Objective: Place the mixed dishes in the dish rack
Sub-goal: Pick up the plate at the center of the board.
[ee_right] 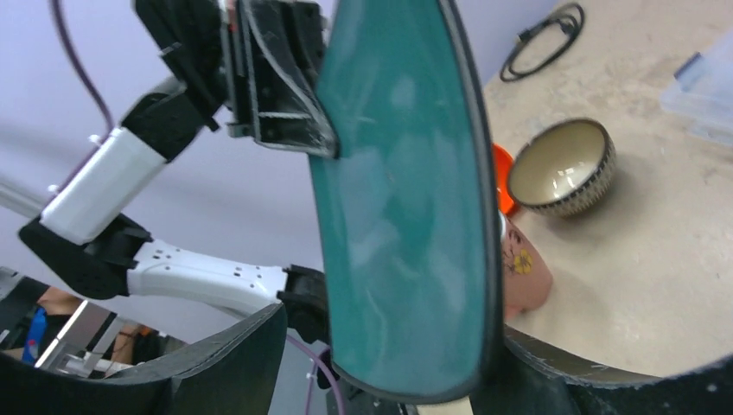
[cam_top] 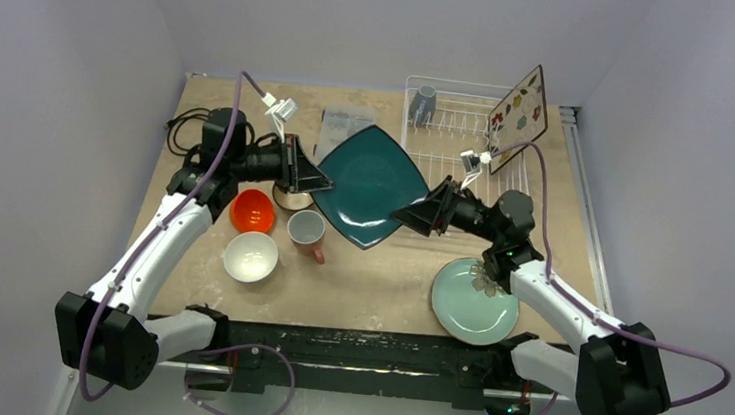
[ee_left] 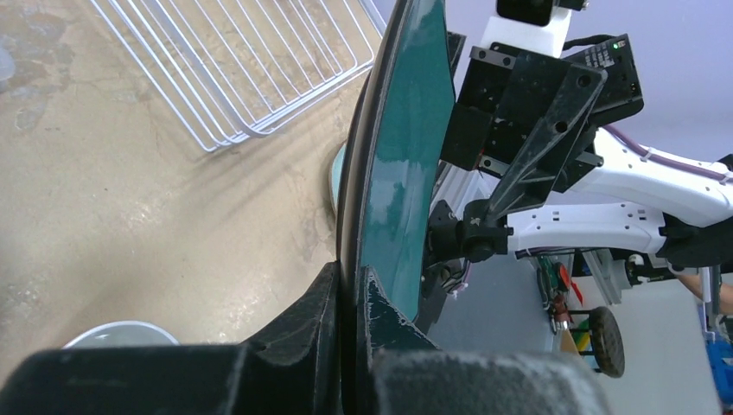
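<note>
The square dark teal plate [cam_top: 370,185] hangs above the table between my two grippers, tilted. My left gripper [cam_top: 324,182] is shut on its left corner; the left wrist view shows both fingers [ee_left: 354,294] pinching the rim of the plate [ee_left: 393,173]. My right gripper [cam_top: 401,215] is open around the right corner. In the right wrist view [ee_right: 398,333] one finger stands well apart from the plate [ee_right: 406,216] and the other lies against its back. The white wire dish rack [cam_top: 450,134] at the back right holds the floral plate [cam_top: 519,105] and the grey-blue mug [cam_top: 423,102].
On the table at the left are the orange bowl [cam_top: 253,211], the white bowl [cam_top: 250,255], the salmon-pink mug [cam_top: 307,230] and the brown bowl [ee_right: 562,169]. The pale green plate [cam_top: 474,300] lies near the front right. A clear plastic box [cam_top: 344,123] lies behind the teal plate.
</note>
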Motion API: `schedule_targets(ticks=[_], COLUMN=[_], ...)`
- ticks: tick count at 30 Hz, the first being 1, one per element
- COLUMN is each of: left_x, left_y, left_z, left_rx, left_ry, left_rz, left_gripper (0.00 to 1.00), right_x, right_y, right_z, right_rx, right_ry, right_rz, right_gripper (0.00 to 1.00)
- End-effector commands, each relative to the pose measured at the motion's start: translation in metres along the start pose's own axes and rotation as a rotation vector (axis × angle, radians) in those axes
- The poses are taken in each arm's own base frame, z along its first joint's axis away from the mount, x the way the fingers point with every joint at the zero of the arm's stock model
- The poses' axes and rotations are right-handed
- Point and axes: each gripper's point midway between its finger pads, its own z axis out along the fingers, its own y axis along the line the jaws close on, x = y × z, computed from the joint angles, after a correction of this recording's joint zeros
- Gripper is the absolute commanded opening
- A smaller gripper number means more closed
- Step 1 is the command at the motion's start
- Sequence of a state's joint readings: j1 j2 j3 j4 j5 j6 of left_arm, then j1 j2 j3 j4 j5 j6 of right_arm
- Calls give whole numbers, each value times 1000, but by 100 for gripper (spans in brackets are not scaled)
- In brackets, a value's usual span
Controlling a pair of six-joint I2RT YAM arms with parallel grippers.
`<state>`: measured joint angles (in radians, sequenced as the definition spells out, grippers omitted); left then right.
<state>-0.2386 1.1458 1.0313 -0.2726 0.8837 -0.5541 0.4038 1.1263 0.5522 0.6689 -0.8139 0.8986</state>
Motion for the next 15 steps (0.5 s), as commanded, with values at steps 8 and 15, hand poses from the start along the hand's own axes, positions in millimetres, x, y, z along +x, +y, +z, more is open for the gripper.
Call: schedule_targets(ticks=[8,15], left_x=[-11,-9], left_y=[-43,-43], left_z=[1,2], left_rx=[177,180], left_ry=[-7,5], left_rz=[111,111], left_gripper=[0,0], right_x=[-23,-26], right_y=[46,37], right_z=[-11,-9], right_rx=[-263,-232], right_ry=[-72,-72], right_rz=[-28,-12], right_gripper=[65,48])
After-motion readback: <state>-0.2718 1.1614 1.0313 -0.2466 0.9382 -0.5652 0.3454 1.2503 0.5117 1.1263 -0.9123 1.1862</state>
